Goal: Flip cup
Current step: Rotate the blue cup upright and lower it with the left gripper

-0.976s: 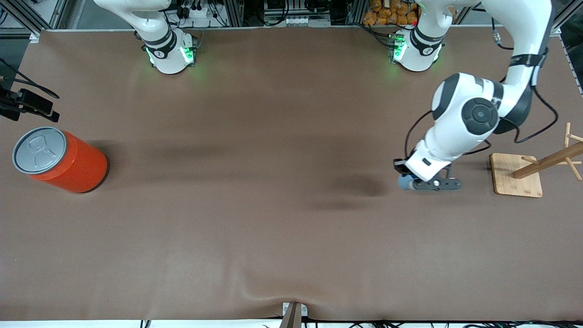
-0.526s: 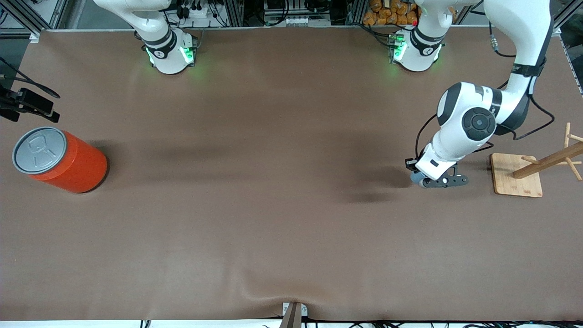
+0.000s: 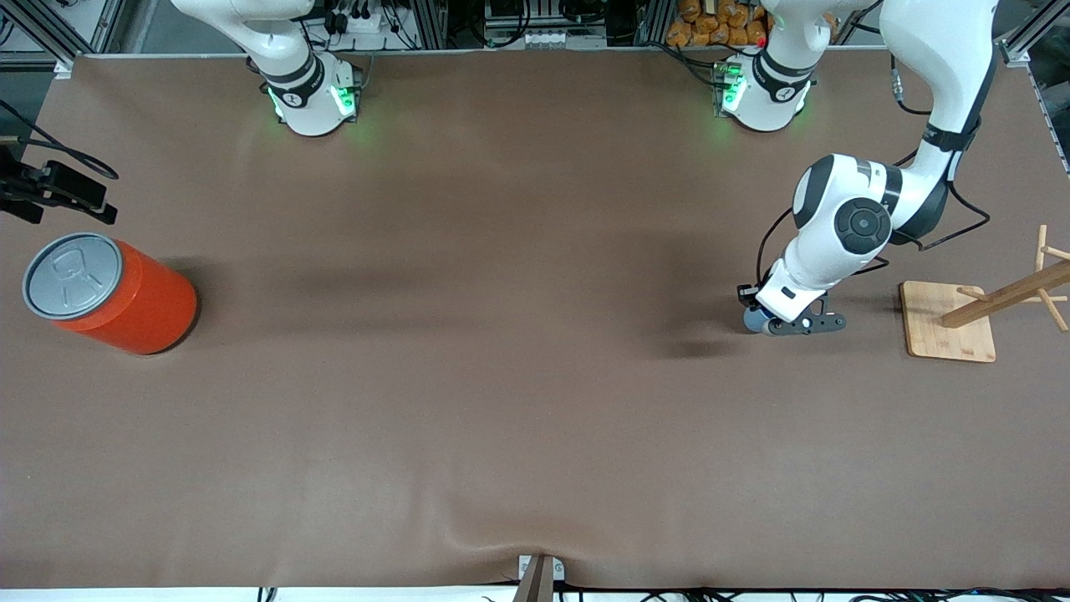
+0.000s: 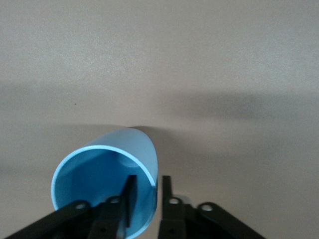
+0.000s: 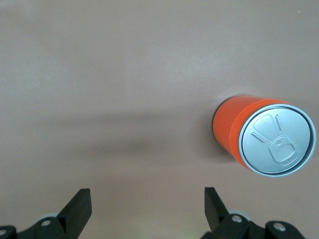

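The small light-blue cup [image 3: 753, 321] is in my left gripper [image 3: 765, 324], low over the brown table [image 3: 501, 376] toward the left arm's end, beside the wooden rack. In the left wrist view the cup [image 4: 134, 149] is tilted with its darker blue inside facing the camera. My left gripper [image 4: 148, 181] is opening around the cup's rim wall, one finger inside and one outside. The cup's closed end points down at the table; I cannot tell if it touches. My right gripper [image 5: 147, 199] is open and empty, up over the table by the orange can.
The big orange can [image 3: 125, 293] with a grey pull-tab lid stands at the right arm's end and shows in the right wrist view [image 5: 264, 139]. A wooden rack on a square base [image 3: 949, 322] stands beside the left gripper.
My left gripper has come down toward the table with the cup, and the cup's shadow has closed in on it. The right arm has barely shifted.
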You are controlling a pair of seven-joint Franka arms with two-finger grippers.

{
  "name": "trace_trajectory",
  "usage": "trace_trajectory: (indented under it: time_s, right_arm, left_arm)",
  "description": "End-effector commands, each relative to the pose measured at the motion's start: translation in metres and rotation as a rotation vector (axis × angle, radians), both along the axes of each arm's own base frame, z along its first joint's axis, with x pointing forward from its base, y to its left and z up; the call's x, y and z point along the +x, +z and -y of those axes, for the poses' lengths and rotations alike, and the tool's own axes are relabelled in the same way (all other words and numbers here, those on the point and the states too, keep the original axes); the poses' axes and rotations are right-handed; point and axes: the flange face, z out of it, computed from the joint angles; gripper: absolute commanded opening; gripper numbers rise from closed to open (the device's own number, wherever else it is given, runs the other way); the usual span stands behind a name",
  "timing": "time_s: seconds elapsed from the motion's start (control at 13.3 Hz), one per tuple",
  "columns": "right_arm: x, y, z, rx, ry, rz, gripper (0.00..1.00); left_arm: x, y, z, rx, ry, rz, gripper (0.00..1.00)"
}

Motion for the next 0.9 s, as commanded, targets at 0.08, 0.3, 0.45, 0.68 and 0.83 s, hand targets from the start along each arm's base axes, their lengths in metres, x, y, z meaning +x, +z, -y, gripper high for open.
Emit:
trace_trajectory:
  time_s: [0.08, 0.3, 0.45, 0.68, 0.83]
  right_arm:
    - [-0.002, 0.005, -0.005, -0.007, -0.004, 0.008, 1.00]
    - [-0.003, 0.006, -0.005, -0.007, -0.004, 0.012, 1.00]
    - [-0.004, 0.006, -0.003, -0.007, -0.007, 0.008, 1.00]
    - [-0.003, 0.003, -0.003, -0.007, -0.007, 0.001, 1.00]
    - [-0.004, 0.004, -0.004, -0.006, -0.003, -0.004, 1.00]
  left_arm:
    - [-0.001, 0.009, 0.000, 0.017, 0.043, 0.027, 1.00]
    - [0.011, 0.045, 0.010, 0.035, 0.109, 0.030, 1.00]
    - [0.028, 0.081, 0.015, 0.058, 0.118, -0.003, 1.00]
    - [0.049, 0.135, 0.019, 0.064, 0.109, 0.004, 1.00]
    - [0.060, 0.171, 0.016, 0.058, 0.091, 0.031, 1.00]
